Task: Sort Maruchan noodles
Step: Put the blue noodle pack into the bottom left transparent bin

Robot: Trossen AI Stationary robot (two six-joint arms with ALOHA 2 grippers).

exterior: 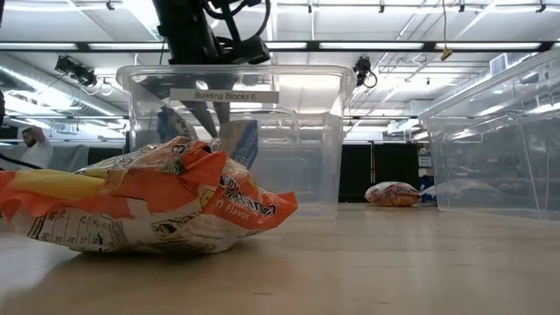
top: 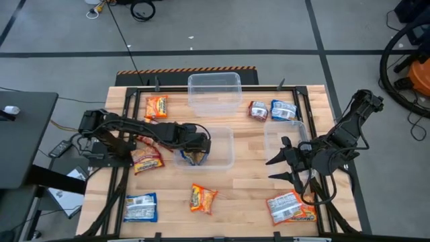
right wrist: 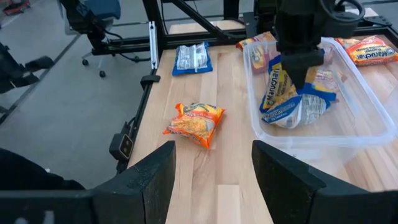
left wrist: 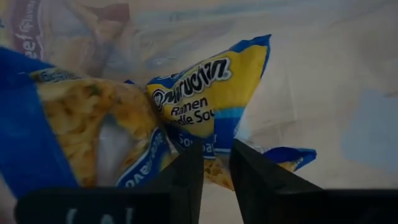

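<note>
You were placing a blue packet [left wrist: 205,106] into the middle tub [top: 225,149], so you needed to lower it well inside the walls before releasing. Your left gripper [left wrist: 216,163] was almost closed, pinching the packet's edge, over the tub at the surface's centre. Your right gripper [right wrist: 214,163] waited partly open and empty near the right edge. Other packets [top: 203,198] lay scattered on the surface [top: 248,195].

Three clear tubs [top: 214,92] on table [top: 245,195]
</note>
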